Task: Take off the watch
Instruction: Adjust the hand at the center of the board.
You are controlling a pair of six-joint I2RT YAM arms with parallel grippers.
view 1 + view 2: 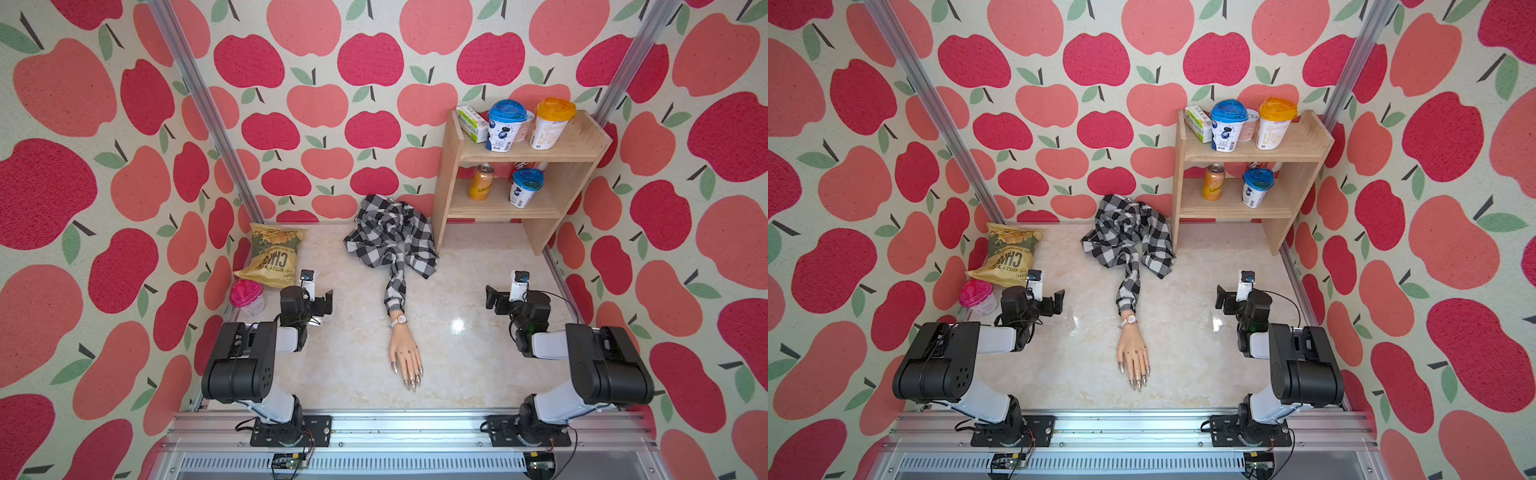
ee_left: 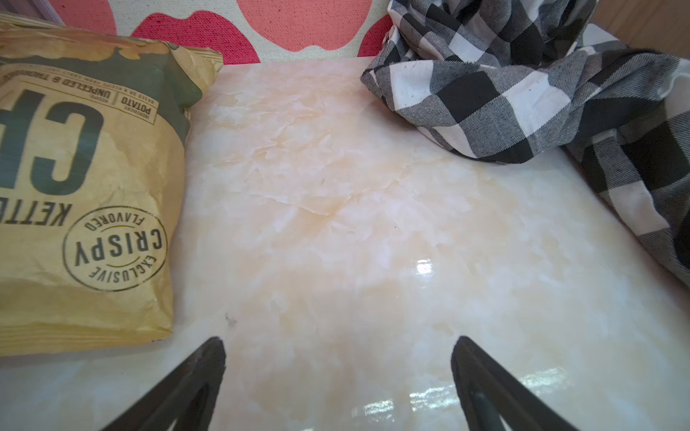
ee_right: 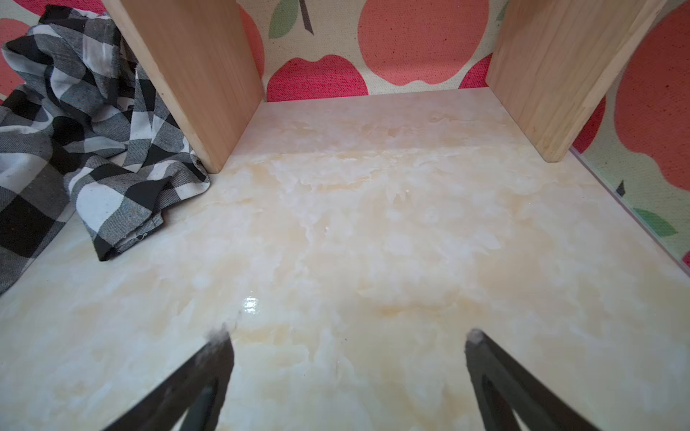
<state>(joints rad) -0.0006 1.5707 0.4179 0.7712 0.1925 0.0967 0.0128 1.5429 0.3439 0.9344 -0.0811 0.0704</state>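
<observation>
Your bench [image 1: 465, 374] is a pale marbled slab, walled on three sides, with a metal rail [image 1: 374, 428] along the near edge. A wooden shelf [image 1: 582, 166] fills the far right corner. A checked shirt [image 1: 390, 237] is heaped against the back wall beside the shelf, with one sleeve [image 1: 395, 286] running toward you. A chip bag [image 1: 272, 257] leans in the far left corner, and a pink-lidded cup [image 1: 247, 296] stands just in front of it. The mannequin hand [image 1: 404, 353] comes out of the sleeve and lies flat mid-bench, nails pointing at the rail. The watch [image 1: 400, 319] is strapped round its wrist, dial up, just past the sleeve's end. Your left fingers [image 2: 209, 362] and right fingers [image 3: 218, 358] both stand wide apart and hold nothing. Each pair is well out to its own side of the watch and faces the back wall. Bare bench lies between each pair and the wrist, and on both sides of the hand.
</observation>
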